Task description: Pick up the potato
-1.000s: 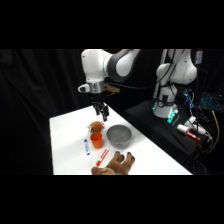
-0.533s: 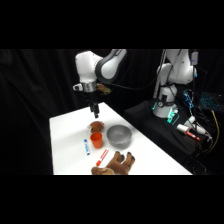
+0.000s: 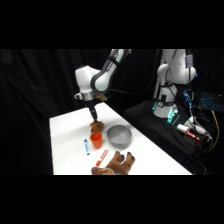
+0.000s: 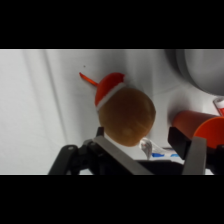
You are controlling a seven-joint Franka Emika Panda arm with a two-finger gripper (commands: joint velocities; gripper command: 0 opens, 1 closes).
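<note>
The potato (image 4: 126, 116) sits ahead of and below the open fingertips, a round tan lump, and the gripper (image 3: 94, 118) is still over it; jaws open, not yet lowered around it, the right one clear of it, though whether the left one touches it can't be told. Just beyond the fingers lies a red-and-white piece (image 4: 109, 86). Off to one side: the orange cup (image 3: 96, 139), then the grey bowl (image 3: 119, 134).

No legible text, label, brand, number or sign appears in either view. The blue marker (image 3: 86, 147) and the red marker (image 3: 101, 157) on the table (image 3: 65, 140) carry white patches too blurred to read.
</note>
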